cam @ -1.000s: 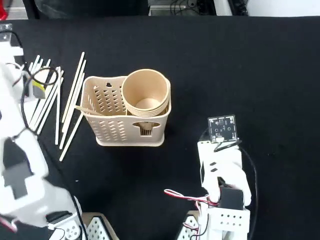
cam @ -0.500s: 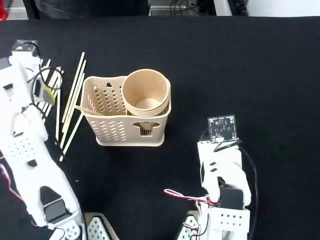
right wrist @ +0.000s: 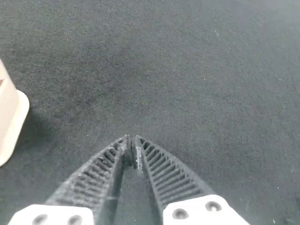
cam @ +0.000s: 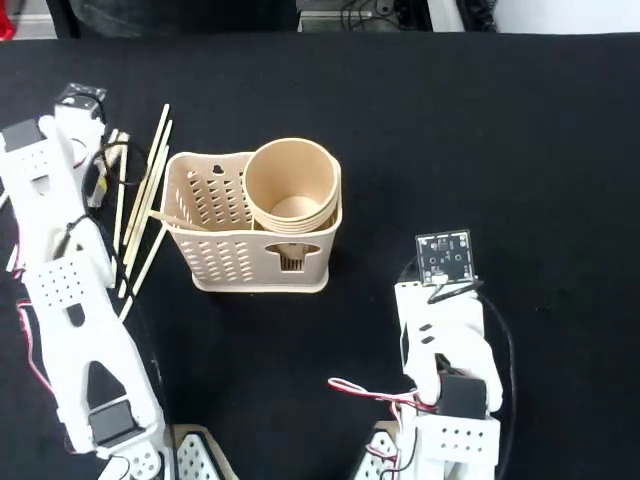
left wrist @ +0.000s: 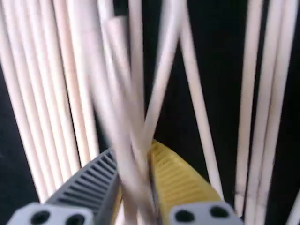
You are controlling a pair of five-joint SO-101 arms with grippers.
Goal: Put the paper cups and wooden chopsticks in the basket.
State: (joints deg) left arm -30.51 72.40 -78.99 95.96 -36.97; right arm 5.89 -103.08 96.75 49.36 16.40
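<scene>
At the far left, the left arm (cam: 60,260) hides part of the wooden chopsticks (cam: 150,190) lying loose on the black worktop (cam: 500,130). Its end effector (left wrist: 136,159) pinches a few blurred sticks. Beside them the basket (cam: 215,255) holds the stacked paper cups (cam: 290,185). The right end effector (right wrist: 131,150) is closed and empty. Cables (cam: 370,15) are cut off behind.

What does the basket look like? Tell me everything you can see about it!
The basket is beige and plastic-looking, with rows of small holes in its walls. It stands upright on the black table and has two compartments. Stacked paper cups fill the right one; one chopstick pokes out over the left one's wall. More wooden chopsticks lie on the table just left of it.
</scene>
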